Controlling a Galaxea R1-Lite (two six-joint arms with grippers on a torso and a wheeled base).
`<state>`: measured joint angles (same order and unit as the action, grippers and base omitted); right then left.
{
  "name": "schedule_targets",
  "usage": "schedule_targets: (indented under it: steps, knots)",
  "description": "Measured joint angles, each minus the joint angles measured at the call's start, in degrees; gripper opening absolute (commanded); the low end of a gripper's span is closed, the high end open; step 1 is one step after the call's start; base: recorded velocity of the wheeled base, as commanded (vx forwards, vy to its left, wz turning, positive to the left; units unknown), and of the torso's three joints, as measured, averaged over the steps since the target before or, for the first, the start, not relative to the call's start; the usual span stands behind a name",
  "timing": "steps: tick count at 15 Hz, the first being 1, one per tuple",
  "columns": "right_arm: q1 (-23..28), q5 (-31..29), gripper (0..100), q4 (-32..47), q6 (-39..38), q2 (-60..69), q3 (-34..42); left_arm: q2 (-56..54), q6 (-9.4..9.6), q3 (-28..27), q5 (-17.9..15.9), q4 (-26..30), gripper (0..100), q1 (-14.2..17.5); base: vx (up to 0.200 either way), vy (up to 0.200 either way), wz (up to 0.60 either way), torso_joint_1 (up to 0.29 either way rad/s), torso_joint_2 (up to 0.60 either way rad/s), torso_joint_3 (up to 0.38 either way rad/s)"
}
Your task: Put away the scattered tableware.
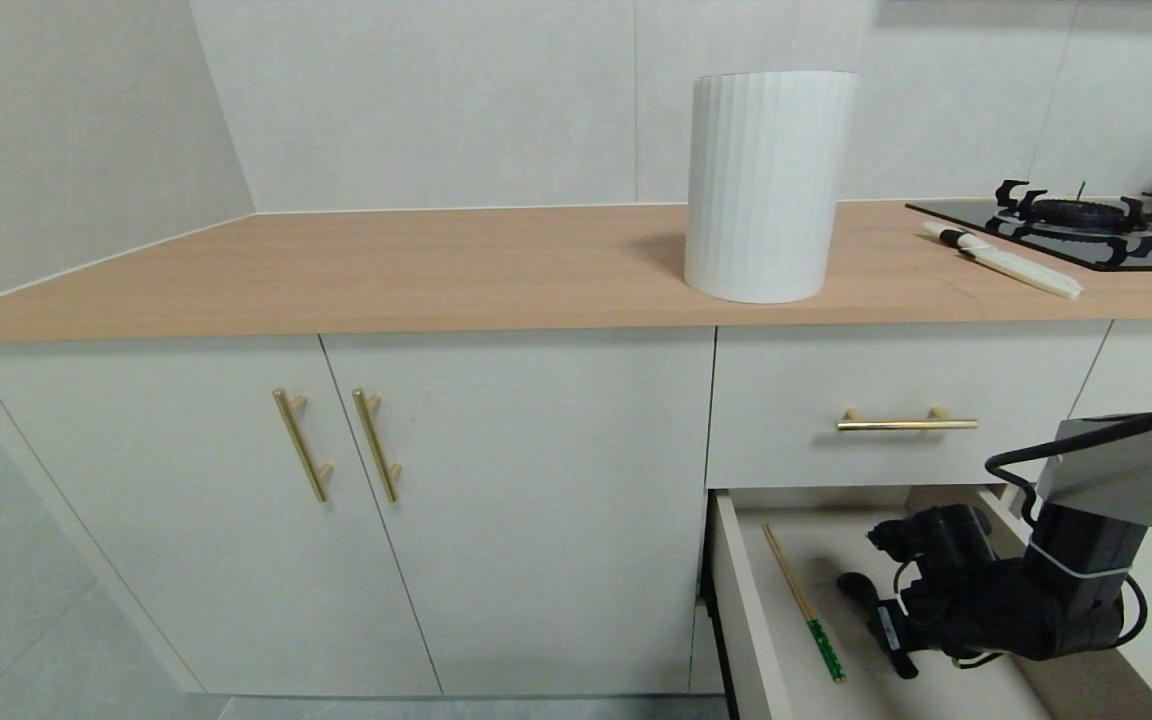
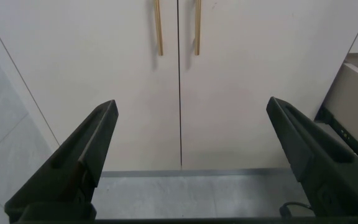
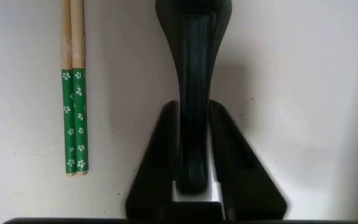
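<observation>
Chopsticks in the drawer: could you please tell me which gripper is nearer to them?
Right. The right gripper is inside the drawer beside the chopsticks, opening around a black spoon; the left gripper is outside the drawer, open, facing the cabinet doors.

No legible text, no labels, numbers or signs

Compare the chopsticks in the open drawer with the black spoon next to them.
The chopsticks are a thin, straight pair in pale wood with green patterned ends; the black spoon is a single dark piece that widens toward its bowl. The chopsticks lie free on the floor of the drawer; the black spoon's handle sits between the jaws of the right gripper. Both are in the drawer, roughly parallel and apart.
</observation>
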<state>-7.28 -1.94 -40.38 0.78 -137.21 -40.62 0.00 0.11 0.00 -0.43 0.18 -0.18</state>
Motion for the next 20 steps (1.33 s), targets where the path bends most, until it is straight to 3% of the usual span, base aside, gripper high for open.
schedule_targets:
  steps: [7, 12, 18, 20]
  knots:
    - [0.0, 0.0, 100, 0.06, -0.13, 1.89, 1.04, 0.0, -0.01, 0.0, 0.0, 0.0, 100, 0.0, 0.0, 0.0, 0.0, 0.0, 0.0, 0.0]
    - [-0.13, 1.39, 100, 2.06, -1.6, 18.08, 6.64, 0.0, 0.0, 0.0, 0.0, 0.0, 100, 0.0, 0.0, 0.0, 0.0, 0.0, 0.0, 0.0]
    - [-0.52, 10.45, 100, 22.76, -2.04, 46.1, 10.14, 0.0, 0.82, 0.0, -0.01, 0.0, 100, 0.0, 0.0, 0.0, 0.0, 0.0, 0.0, 0.0]
    - [-1.43, 12.75, 100, 31.29, -1.0, 54.16, 10.56, 0.0, -0.04, 0.0, 0.0, 0.0, 100, 0.0, 0.0, 0.0, 0.0, 0.0, 0.0, 0.0]
